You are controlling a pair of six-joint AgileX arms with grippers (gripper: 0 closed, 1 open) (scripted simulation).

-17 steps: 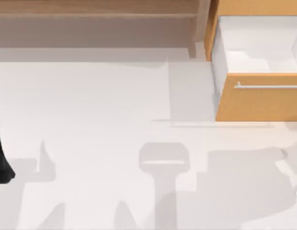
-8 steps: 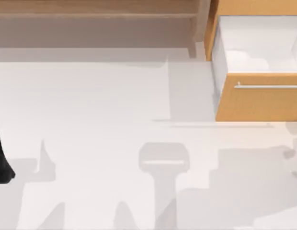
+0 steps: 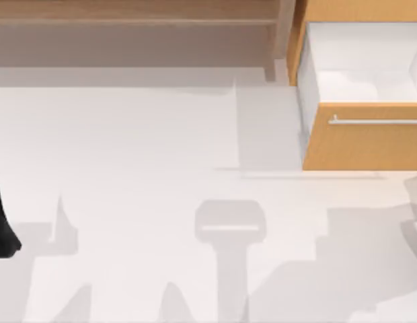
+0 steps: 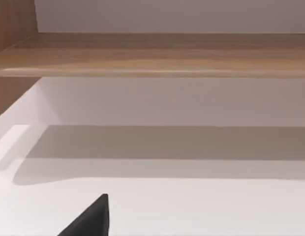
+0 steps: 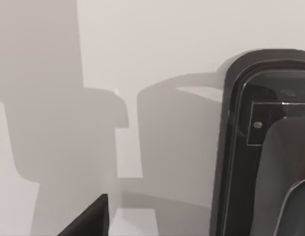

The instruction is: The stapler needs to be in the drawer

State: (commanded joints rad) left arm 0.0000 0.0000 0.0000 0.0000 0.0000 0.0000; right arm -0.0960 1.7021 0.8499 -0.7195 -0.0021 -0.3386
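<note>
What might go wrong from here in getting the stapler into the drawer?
The drawer is open, but its handle side faces the table, so a low carry might bump it. The dark thing in the right wrist view, perhaps the stapler, runs off the picture's edge, so a grab might land off-centre.

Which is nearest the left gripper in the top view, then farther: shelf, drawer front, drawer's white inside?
From the left gripper, left edge:
1. Shelf, along the back.
2. Drawer front, far right.
3. Drawer's white inside, behind that front.
</note>
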